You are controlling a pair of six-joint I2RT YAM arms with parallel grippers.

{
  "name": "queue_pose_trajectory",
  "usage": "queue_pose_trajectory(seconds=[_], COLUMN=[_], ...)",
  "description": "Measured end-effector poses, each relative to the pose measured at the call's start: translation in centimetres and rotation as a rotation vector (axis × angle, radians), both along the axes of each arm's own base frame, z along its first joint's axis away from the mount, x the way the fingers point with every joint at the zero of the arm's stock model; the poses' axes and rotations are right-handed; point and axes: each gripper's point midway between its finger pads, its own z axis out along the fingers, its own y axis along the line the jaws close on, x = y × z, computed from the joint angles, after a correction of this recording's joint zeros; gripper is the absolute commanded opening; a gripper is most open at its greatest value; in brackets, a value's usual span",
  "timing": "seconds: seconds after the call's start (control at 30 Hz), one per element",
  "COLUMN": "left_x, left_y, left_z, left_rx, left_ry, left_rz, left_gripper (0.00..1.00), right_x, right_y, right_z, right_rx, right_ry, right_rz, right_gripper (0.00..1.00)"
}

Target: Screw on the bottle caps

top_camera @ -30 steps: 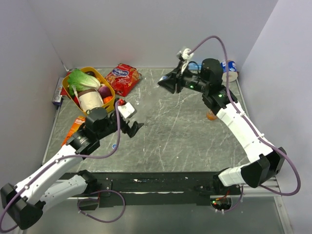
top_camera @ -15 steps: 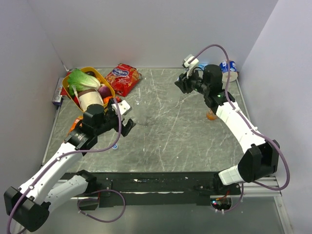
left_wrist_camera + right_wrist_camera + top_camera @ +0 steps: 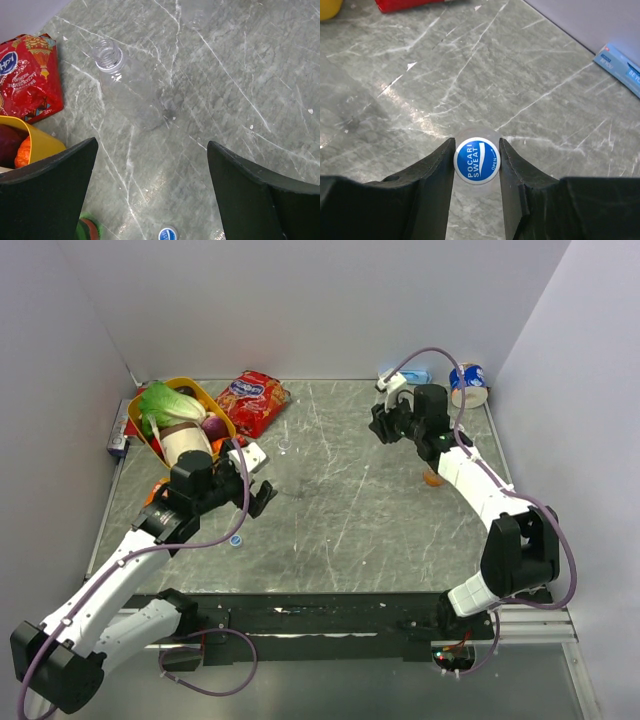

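My right gripper (image 3: 476,149) is shut on a blue cap (image 3: 476,161) marked with white lettering. The cap sits on top of a see-through bottle (image 3: 492,136), seen from straight above. In the top view this gripper (image 3: 383,426) is at the back right. A small orange bottle (image 3: 432,478) stands beside the right forearm. My left gripper (image 3: 152,150) is open and empty above the table; in the top view (image 3: 262,496) it is left of centre. An uncapped clear bottle (image 3: 131,90) stands ahead of it. A second blue cap (image 3: 168,234) lies on the table (image 3: 235,538). The pale cap is out of view.
A yellow basket (image 3: 222,422) of vegetables and a red snack packet (image 3: 252,400) are at the back left. A blue-and-white tape roll (image 3: 468,382) and a blue packet (image 3: 416,375) lie at the back right. Walls close off three sides.
My right gripper has drawn back to the right and turned downward, now closed on the blue cap. My left gripper has shifted slightly left.
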Motion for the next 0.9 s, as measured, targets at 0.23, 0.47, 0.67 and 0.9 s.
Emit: queue_pose_trajectory(seconds=[0.23,0.47,0.67,0.9], left_x=[0.0,0.0,0.1,0.0], left_y=[-0.1,-0.1,0.0,-0.1], left_z=[-0.2,-0.2,-0.2,-0.2], left_rx=[0.0,-0.001,0.0,-0.004], left_ry=[0.008,0.009,0.01,0.009], left_rz=[-0.008,-0.007,-0.005,-0.012], left_gripper=[0.96,0.96,0.96,0.96], right_x=[0.1,0.6,0.8,0.9], right_y=[-0.5,-0.8,-1.2,-1.6], right_z=[-1.6,-1.9,-2.1,-2.2], right_rx=[-0.015,-0.015,-0.019,-0.028], right_ry=[0.025,0.029,0.033,0.034], right_rz=[-0.021,-0.054,-0.077,-0.098], right_gripper=[0.13,0.44,0.57,0.62])
